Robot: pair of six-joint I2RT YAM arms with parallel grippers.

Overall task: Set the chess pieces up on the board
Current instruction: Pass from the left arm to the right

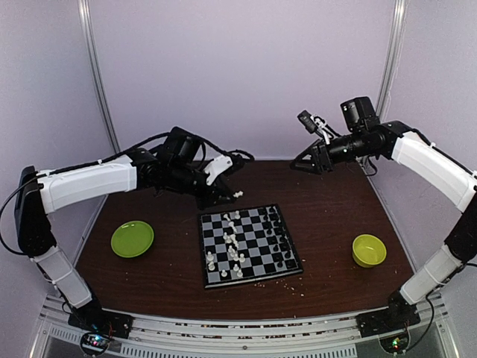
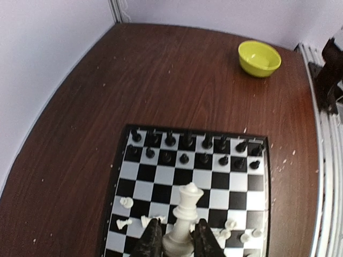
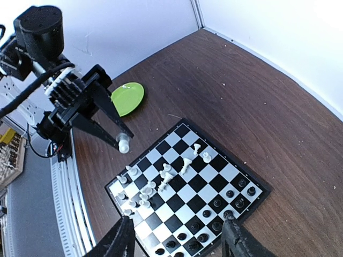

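Grips a tall white piece [image 2: 182,222] in the left jaws, pinched low down between two dark fingers [image 2: 151,242], with its crowned top sticking out past the tips. Holds it in the air by the far edge of the board [image 1: 257,267] in the top view; cannot tell which square lies beneath it. From the left wrist, looks past the held piece across the board toward the black pieces.

Shows the right jaws spread wide with nothing between them. Keeps them well apart from every piece, raised over the table [image 1: 328,216] beyond the board's far right corner.

Finds the black chess pieces [image 1: 279,240] upright in two rows along the board's right side. Finds the white chess pieces [image 1: 232,243] strewn over the middle and left squares, some lying on their sides, none in a tidy row.

Has a lime-green plate [image 1: 133,239] on the table left of the board and a lime-green bowl [image 1: 369,250] to its right, both well apart from it.
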